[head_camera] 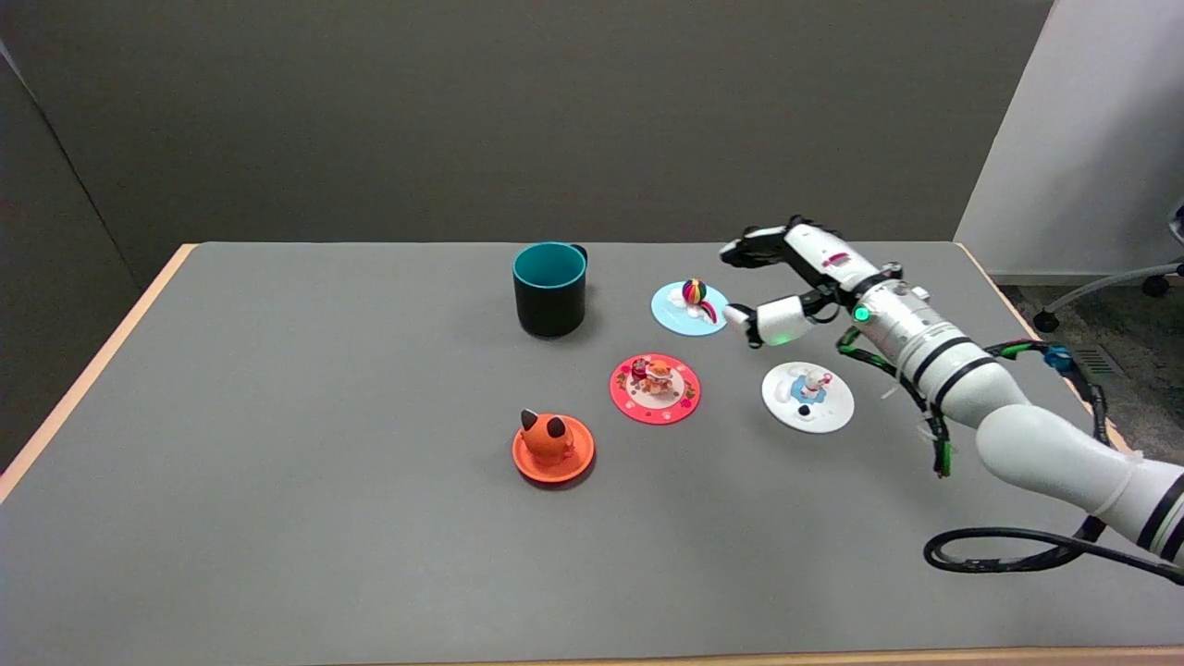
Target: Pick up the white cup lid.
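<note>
Surface: a grey table [277, 481] with a pale wooden edge showing along its left, right and near sides.
Room: a dark olive-grey wall [462, 111] stands behind the table; a white wall panel [1091, 139] is at the upper right, with a chair base [1110, 287] on the floor below it.
Cup: one, a dark cup with teal inside [549, 289], upright near the table's far middle.
Lids: four, each lying flat and apart from the others, each with a small figure on top.
White cup lid [807, 396]: right of centre, with a small white figure and a black dot on it.
Red lid [655, 388]: left of the white one, near the table's middle.
Light blue lid [689, 309]: farther back, carrying a striped ball figure.
Orange lid [553, 448]: nearest the camera, with an eared orange figure.
Right hand [786, 282]: held in the air over the far right part of the table, the white arm [1017, 435] reaching in from the lower right.
Fingers [754, 248]: spread and holding nothing, the thumb pointing left toward the light blue lid, the others stretched out higher and farther back.
Lid and fingers: the white cup lid lies on the table on the camera's side of the hand, below the wrist in the picture, apart from every fingertip and untouched.
Cable: a black cable [999, 555] loops under the forearm at the lower right.
</note>
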### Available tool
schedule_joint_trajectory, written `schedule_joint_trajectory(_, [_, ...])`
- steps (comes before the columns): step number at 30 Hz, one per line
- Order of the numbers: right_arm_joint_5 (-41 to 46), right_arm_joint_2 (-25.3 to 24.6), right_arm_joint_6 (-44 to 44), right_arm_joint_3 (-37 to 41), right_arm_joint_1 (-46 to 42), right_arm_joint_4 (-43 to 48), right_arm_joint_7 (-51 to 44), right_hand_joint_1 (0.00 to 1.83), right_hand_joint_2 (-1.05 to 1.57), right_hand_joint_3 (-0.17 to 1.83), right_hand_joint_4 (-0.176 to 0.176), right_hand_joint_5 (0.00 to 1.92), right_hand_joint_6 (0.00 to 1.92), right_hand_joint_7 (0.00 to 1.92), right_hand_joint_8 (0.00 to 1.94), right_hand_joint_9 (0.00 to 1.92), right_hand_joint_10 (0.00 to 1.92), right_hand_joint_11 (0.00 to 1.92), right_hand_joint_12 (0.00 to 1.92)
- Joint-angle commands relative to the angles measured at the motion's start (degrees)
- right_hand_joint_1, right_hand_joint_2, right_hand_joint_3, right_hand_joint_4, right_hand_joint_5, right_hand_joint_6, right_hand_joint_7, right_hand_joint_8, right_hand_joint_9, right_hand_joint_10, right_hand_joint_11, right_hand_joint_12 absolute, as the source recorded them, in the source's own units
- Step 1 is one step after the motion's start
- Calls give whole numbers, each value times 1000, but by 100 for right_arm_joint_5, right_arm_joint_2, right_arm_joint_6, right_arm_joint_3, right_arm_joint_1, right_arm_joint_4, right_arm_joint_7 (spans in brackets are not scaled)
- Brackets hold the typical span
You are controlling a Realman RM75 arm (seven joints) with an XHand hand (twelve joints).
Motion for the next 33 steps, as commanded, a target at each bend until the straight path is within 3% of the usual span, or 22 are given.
schedule_joint_trajectory(1, [634,101,-636,1071,-775,329,-762,741,453,969,-126,623,214,656,194,600,201,471,324])
schedule_joint_trajectory(8, [604,-171,-819,2780,-2466,-314,-932,770,437,963,-127,640,216,711,181,646,200,487,402])
schedule_joint_trajectory(15, [595,-747,-870,3874,-3534,-1165,-1293,789,468,940,-134,695,226,760,188,683,205,504,429])
schedule_joint_trajectory(26, [595,-940,-782,3530,-3838,-1573,-1513,810,505,920,-146,737,256,817,202,703,209,513,459])
schedule_joint_trajectory(33, [587,-602,-824,3068,-3314,-1396,-1957,814,456,950,-148,679,222,729,192,665,210,506,462])
